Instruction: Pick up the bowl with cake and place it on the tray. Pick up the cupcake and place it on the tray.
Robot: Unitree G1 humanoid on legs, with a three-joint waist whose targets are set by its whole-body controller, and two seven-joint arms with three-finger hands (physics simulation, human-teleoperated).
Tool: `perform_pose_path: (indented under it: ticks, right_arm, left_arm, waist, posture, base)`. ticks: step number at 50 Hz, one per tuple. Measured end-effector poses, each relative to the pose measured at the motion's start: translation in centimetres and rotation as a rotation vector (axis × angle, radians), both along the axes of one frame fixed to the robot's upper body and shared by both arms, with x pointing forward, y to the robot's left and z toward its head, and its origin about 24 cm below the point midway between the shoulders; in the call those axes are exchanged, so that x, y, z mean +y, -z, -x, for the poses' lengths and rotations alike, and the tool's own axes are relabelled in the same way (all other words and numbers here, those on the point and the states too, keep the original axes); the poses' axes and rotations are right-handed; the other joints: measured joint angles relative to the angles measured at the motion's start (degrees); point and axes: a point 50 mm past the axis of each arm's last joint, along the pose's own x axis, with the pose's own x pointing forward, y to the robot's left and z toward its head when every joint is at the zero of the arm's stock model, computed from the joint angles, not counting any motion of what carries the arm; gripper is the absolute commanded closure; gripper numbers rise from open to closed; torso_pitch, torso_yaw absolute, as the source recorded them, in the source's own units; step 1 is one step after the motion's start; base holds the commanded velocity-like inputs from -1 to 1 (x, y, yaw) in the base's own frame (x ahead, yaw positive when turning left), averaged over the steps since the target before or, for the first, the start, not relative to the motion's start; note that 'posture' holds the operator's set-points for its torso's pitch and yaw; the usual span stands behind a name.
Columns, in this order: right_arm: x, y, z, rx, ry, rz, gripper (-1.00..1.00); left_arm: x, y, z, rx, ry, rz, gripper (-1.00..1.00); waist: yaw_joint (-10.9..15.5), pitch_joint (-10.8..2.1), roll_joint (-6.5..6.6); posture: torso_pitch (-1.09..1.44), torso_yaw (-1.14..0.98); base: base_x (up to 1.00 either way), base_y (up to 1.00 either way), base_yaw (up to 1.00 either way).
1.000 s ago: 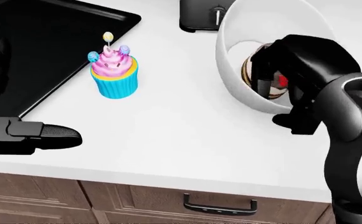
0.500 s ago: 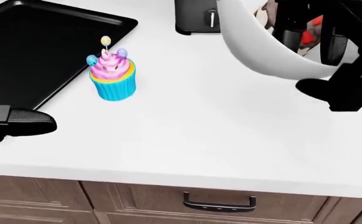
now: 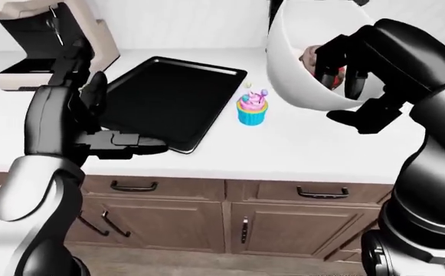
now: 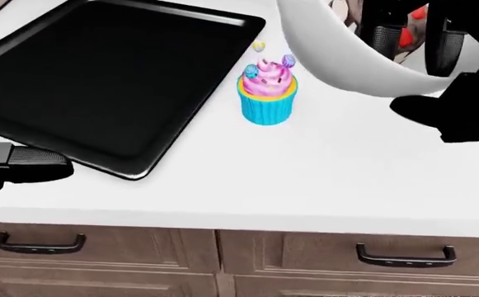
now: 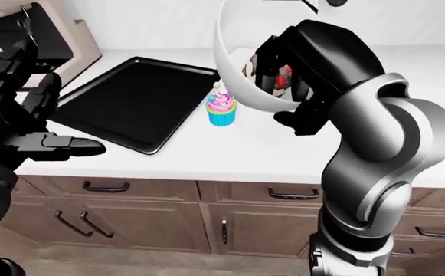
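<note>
The black tray (image 3: pixel 168 100) lies bare on the white surface (image 4: pixel 305 185), its near corner close to the surface's edge above the wooden drawers (image 3: pixel 230 192), with the cupcake (image 4: pixel 266 93) standing just beside its right rim. Up and right of the cupcake, the right hand (image 3: pixel 345 80) is clamped on the tilted white bowl (image 3: pixel 299 69), which is lifted off the surface, cake showing inside. The left hand (image 3: pixel 126 142) hovers with fingers apart at the tray's lower left edge, and a cream appliance (image 3: pixel 50 40) stands left of the tray.

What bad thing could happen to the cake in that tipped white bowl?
The right hand holds the white bowl in the air, tilted steeply, so the cake might slide out. The bowl also hangs close above the cupcake, so swinging it toward the black tray could knock the cupcake over. The fingers only pinch the rim, so it might slip.
</note>
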Motion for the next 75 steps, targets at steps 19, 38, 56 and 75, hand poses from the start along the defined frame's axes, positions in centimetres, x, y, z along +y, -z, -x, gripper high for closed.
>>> perform_pose_path:
  ticks: [19,38,56,75]
  right_arm:
    - [0.6,0.7,-0.5,0.04,-0.036,0.0,1.0]
    - [0.1,0.3,-0.8,0.016,0.002,-0.03,1.0]
    - [0.1,-0.5,0.0,-0.057,0.014,-0.031,1.0]
    - [0.5,0.2,-0.5,-0.019,-0.009,-0.038,1.0]
  left_arm:
    - [-0.2,-0.4,0.6,-0.016,-0.003,-0.004,-1.0]
    - [0.2,-1.8,2.0,-0.074,-0.001,0.0,-1.0]
    - [-0.1,-2.3,2.3,-0.088,0.021,-0.013,-1.0]
    - [0.2,-2.3,2.2,-0.08,0.001,-0.009,-1.0]
  waist:
    - [0.2,-0.91,4.22]
    - [0.6,0.46,1.13]
    - [-0.2,-0.82,5.57]
    - [0.5,-0.64,-0.26]
  posture:
    - [0.0,0.0]
    - [0.0,0.0]
    - [0.0,0.0]
    - [0.0,0.0]
  base:
    - [0.0,0.35,0.0]
    - [0.0,0.0,0.0]
    - [0.0,0.24,0.0]
    - [0.0,0.08,0.3]
